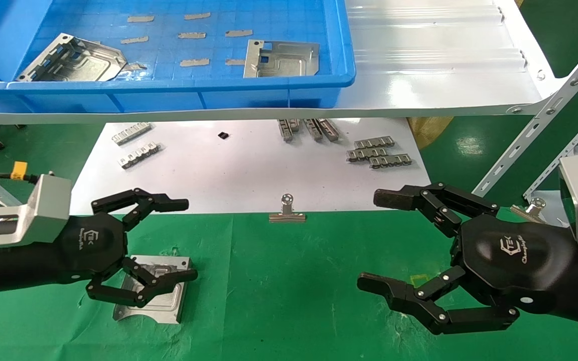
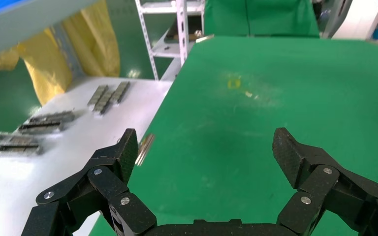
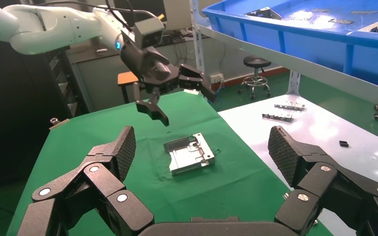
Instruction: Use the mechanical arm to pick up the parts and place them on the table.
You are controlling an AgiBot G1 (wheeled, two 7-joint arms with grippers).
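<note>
I see one silvery stamped part lying flat on the green bench, embossed ridges up, concave edge toward me. My left gripper hovers above that part with jaws spread wide, its lower finger hiding part of the plate. My right gripper hangs well right of the part, jaws spread, empty. Beyond the part, two more plates sit in the blue tray.

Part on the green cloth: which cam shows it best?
Right wrist view: the part lies fully exposed on the table, the open left gripper hovering above it. In the head view, the left gripper's fingers partly cover it. The left wrist view misses it.
</note>
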